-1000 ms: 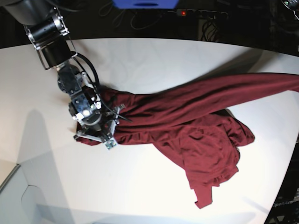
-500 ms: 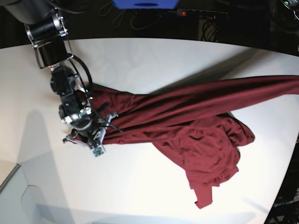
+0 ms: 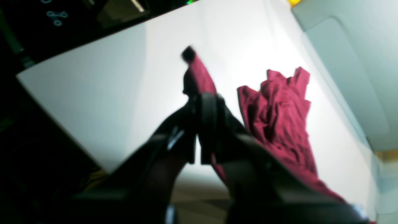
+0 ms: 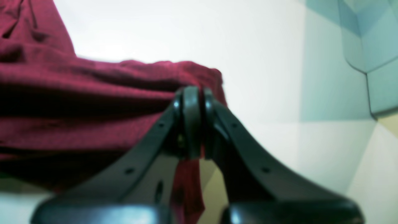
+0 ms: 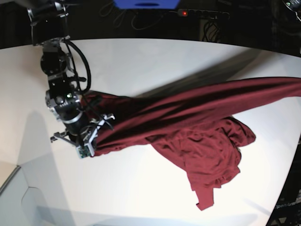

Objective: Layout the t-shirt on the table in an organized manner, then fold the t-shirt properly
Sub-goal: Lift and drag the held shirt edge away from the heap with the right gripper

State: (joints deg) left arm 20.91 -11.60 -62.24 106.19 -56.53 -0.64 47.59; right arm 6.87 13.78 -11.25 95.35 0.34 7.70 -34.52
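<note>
Both of my hands are pinching the t-shirt, which is stretched in a raised band across the table and not yet laid flat. My right hand, near the table's left edge in the base view, has its fingers pressed together on a bunched edge of the fabric; the right wrist view shows a strip of red cloth caught between the closed fingers, with the gathered folds running off to one side. My left hand is out of the base view, past the table's right edge; its own wrist view shows the fingers shut on a narrow end of the garment that sticks up above them. Between the two grips the upper part of the shirt is pulled taut, while the lower part sags and lies crumpled on the table toward its right edge, one loose end trailing toward the near edge.

Progress, as I judge it: the layout step is underway and incomplete. The garment is gripped at two points and tensioned, but it is twisted and wrinkled, with no sleeve or hem spread out. Flattening it on the table remains, and none of the folding has begun.
</note>
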